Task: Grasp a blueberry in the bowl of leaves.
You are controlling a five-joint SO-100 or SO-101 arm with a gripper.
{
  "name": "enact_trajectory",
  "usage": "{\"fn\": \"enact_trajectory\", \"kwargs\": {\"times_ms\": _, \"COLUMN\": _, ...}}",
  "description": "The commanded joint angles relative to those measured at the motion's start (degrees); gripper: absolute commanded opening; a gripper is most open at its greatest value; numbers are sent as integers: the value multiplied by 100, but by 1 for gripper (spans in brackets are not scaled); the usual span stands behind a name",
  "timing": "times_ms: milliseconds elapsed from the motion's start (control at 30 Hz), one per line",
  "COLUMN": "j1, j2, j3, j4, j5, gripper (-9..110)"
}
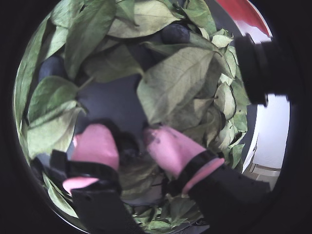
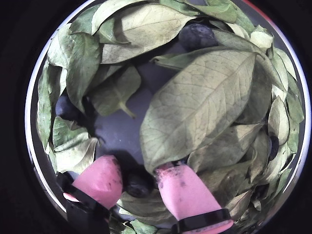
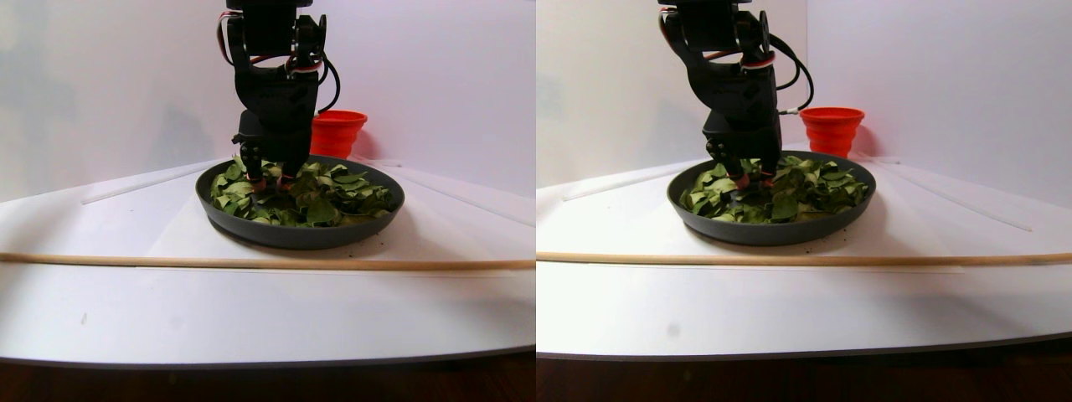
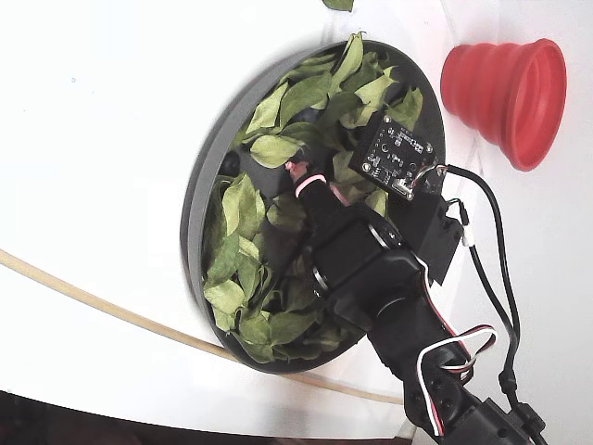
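The dark-grey bowl (image 4: 199, 195) holds many green leaves (image 4: 241, 209). My gripper (image 2: 136, 168) is down inside it, at the left of the bowl in the stereo pair view (image 3: 266, 180). Its pink fingertips (image 2: 100, 180) stand on both sides of a dark blueberry (image 2: 139, 183) and are closing on it. The berry lies low on a leaf, and it also shows in a wrist view (image 1: 129, 146). A big leaf (image 2: 204, 102) lies just beyond the right finger. Other blueberries (image 2: 197, 35) lie at the top and at the left (image 2: 66, 108), partly under leaves.
A red ribbed cup (image 4: 505, 88) stands just outside the bowl, behind it in the stereo pair view (image 3: 337, 130). A thin wooden stick (image 3: 251, 262) lies across the white table in front of the bowl. One loose leaf (image 4: 338, 4) lies outside the rim.
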Motion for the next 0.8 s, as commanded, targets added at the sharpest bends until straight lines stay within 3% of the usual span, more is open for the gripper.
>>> {"fn": "enact_trajectory", "kwargs": {"times_ms": 0, "j1": 88, "j2": 97, "j3": -44, "j4": -53, "j5": -35, "gripper": 12}}
{"fn": "enact_trajectory", "kwargs": {"times_ms": 767, "j1": 53, "j2": 466, "j3": 308, "j4": 123, "j5": -97, "gripper": 10}}
